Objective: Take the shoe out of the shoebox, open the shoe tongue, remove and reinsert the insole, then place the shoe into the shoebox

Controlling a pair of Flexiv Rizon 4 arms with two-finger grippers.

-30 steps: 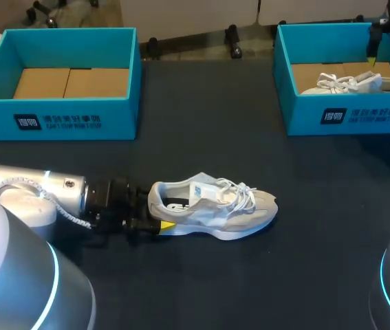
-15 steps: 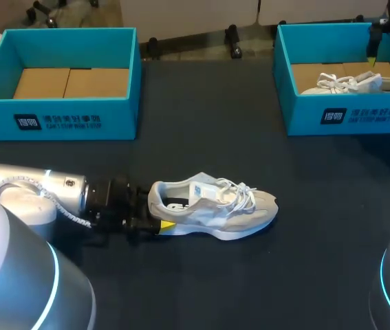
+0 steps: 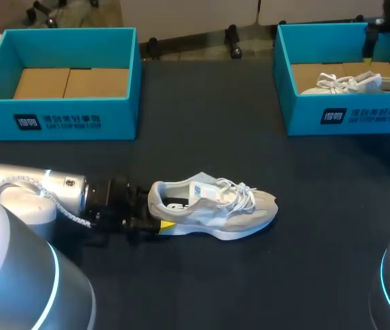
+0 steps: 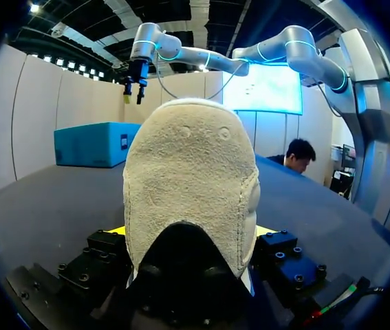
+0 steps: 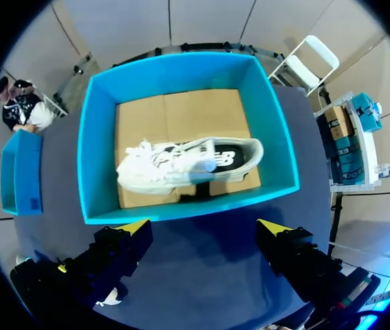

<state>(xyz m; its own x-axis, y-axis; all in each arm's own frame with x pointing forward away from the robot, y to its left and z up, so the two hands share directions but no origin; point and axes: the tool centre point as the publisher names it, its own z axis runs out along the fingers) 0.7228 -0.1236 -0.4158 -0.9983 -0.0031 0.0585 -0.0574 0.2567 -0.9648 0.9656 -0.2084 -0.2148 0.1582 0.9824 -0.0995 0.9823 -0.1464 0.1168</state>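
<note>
Shoe point(image 3: 215, 206): on its sole in the middle of the counter point(image 3: 195, 289), toe towards 3 o'clock.
Left hand point(image 4: 189, 232): pinching the shoe's heel from 9 o'clock.
Right hand point(image 5: 205, 230): spread wide, up over the shoebox point(image 5: 188, 206) at 2 o'clock, where another shoe point(image 5: 181, 165) lies inside.

Head view high behind the robot, looking down over the whole table point(image 3: 201, 289), left wrist view low, close at the shoe point(image 4: 188, 185) heel, facing along the table, right wrist view straight above the right shoebox point(image 5: 95, 172), seen in all three.
</note>
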